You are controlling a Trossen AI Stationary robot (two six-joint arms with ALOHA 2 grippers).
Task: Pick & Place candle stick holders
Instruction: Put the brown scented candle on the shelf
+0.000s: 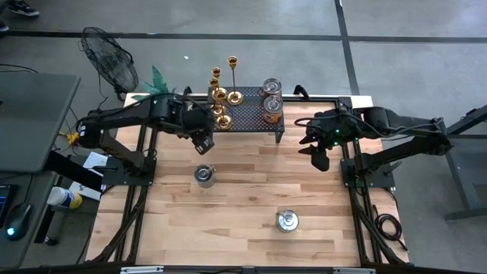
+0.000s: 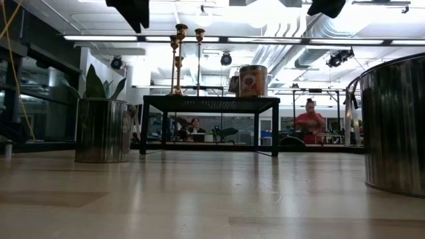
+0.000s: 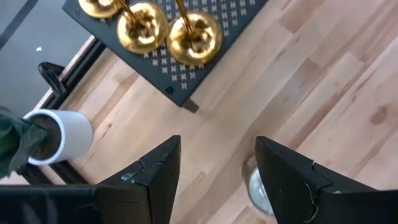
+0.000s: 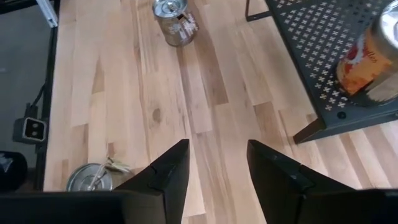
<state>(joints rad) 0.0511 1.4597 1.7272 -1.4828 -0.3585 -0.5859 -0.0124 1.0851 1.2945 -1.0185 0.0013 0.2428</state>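
- The gold candle stick holders (image 1: 221, 99) stand close together on the left end of a small black rack (image 1: 247, 114) at the back of the tabletop (image 1: 243, 198). At least 4 show from above, and none is much taller than the rest.
- The left claw (image 1: 202, 144) hangs in the air just in front of the rack, near the holders. Its 2 fingers are spread apart and hold nothing.
- The right claw (image 1: 319, 156) waits off the right end of the rack, also spread apart and holding nothing.
- 2 jars (image 1: 272, 101) stand on the right end of the rack.
- 2 silver tins sit on the wood: 1 (image 1: 204, 175) just in front of the left claw, and 1 (image 1: 287, 221) nearer the front edge.
- No holder has been picked up yet, so I think the job is at its start.
- What could go wrong (the holders are packed tight):
  - If the claw goes for 1, a finger could bump the 1 beside it and knock it over.
  - The stems are thin and shiny, so a holder could slip or tilt if the grip is off to 1 side.
  - A holder would tip easily if it is nudged up high.
  - A low, fast move could hit the rack edge and shake them all.
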